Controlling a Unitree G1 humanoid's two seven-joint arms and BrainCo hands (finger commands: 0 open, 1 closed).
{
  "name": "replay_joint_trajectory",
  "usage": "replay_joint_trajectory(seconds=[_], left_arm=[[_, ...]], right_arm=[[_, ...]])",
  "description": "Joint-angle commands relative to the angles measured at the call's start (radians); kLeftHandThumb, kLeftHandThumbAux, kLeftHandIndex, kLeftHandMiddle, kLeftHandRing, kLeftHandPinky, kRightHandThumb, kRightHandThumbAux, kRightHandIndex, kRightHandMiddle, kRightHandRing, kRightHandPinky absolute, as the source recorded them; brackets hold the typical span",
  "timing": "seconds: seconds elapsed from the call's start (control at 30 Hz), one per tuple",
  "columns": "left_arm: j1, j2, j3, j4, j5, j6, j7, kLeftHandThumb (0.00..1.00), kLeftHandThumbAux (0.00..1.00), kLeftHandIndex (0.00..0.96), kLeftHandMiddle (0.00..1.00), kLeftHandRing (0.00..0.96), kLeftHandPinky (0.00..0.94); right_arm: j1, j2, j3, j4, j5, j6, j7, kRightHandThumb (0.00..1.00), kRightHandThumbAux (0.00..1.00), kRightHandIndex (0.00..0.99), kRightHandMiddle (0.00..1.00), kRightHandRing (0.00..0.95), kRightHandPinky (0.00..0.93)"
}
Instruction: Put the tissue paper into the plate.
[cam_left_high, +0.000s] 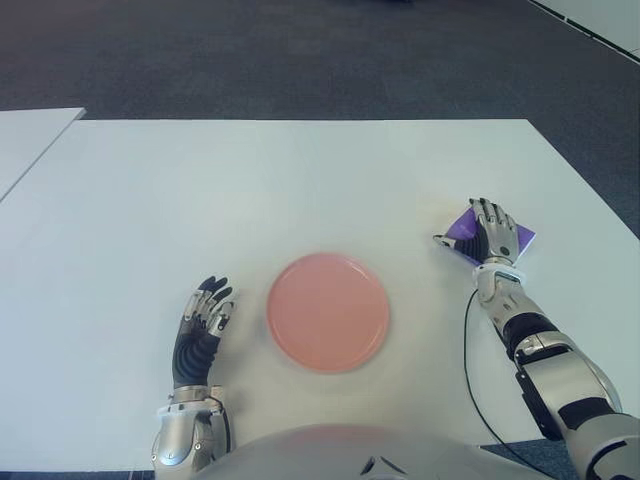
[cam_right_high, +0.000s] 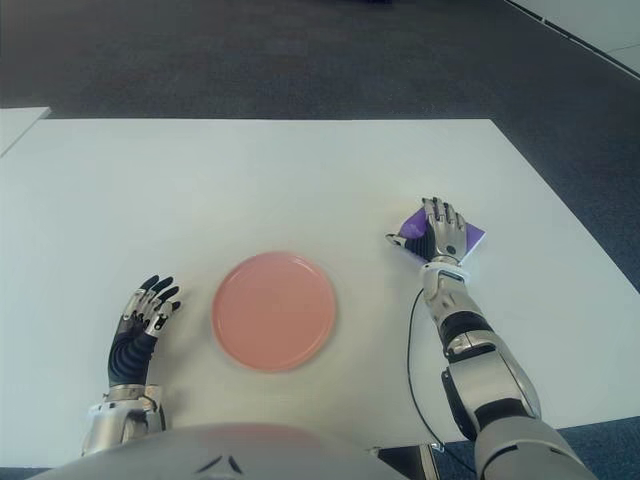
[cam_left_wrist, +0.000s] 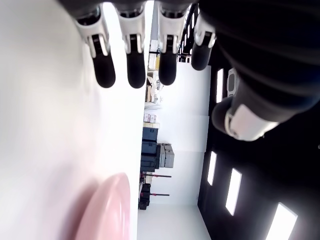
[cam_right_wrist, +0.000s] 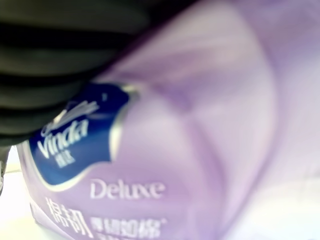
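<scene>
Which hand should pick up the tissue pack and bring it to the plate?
The right hand. It lies over the purple tissue pack, right of the pink plate. The left hand shows open on the plate's far side, away from the pack.

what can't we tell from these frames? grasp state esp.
- Right hand lies over the tissue pack; eye views hide whether its fingers have closed on it.
- Right wrist view: the pack fills the frame, blurred; only dark fingers at one edge.
- Left wrist view: plate cut off by the edge.
- Left hand idle, left of the plate.
</scene>
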Motion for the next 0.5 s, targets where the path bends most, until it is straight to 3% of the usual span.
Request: replay_joint_trajectory(seconds=[0.03, 0.5], left_arm=[[0.039, 0.024, 0.021, 0.065, -0.030, 0.144, -0.023, 0.274, 0.593, 0.153, 0.191, 0.207, 0.232], [0.041, 0.070, 0.030, 0.001, -0.050, 0.195, -0.068, 0.276, 0.613, 0.172, 0.196, 0.203, 0.224]], right_arm=[[0.090, 0.123, 0.031, 0.064, 0.040, 0.034, 0.171, 0.259, 0.421, 0.000, 0.000, 0.000, 0.027], [0.026, 0.178, 0.018, 0.155, 0.059, 0.097, 0.200, 0.261, 0.414, 0.000, 0.002, 0.003, 0.057]])
